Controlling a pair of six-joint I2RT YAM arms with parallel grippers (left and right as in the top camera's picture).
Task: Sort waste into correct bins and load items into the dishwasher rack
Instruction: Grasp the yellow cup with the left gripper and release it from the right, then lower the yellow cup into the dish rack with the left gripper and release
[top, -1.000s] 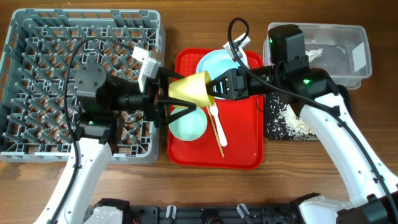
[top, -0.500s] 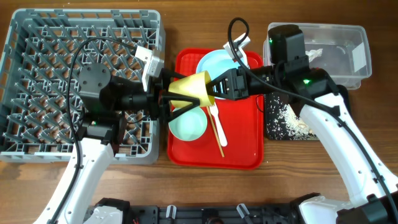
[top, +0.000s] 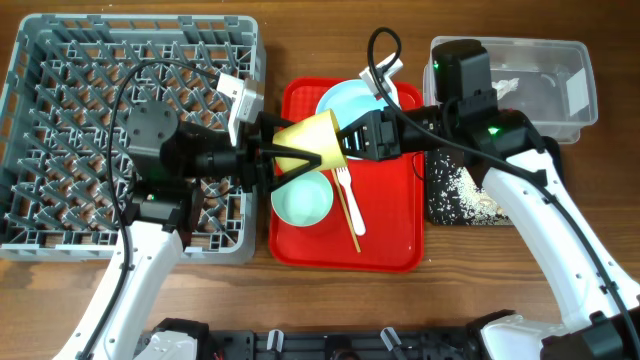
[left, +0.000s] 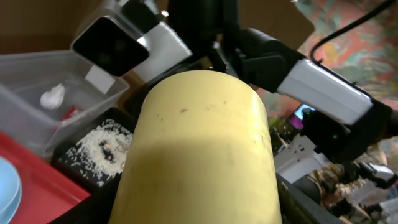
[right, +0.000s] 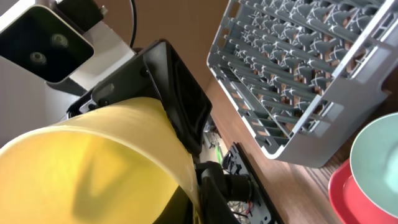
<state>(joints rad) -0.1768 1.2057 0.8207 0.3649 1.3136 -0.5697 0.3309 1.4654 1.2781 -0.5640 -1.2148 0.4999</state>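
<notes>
1. Wooden bench (top: 272, 50) is carrying the grey dishwasher rack (top: 60, 60) at left.
2. Left hand (top: 303, 160) is straddling the small yellow cup (top: 315, 138), fingers spread; whether they are gripping, I cannot tell.
3. Cup is hanging sideways above the red tray (top: 390, 240).
4. Right hand (top: 343, 148) is pinching its rim.

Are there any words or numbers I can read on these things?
No words, numbers or signs can be read in any view.
White label on the clear tub: too small to tell whether it has writing.
Yellow cup: plain, no print.
</notes>
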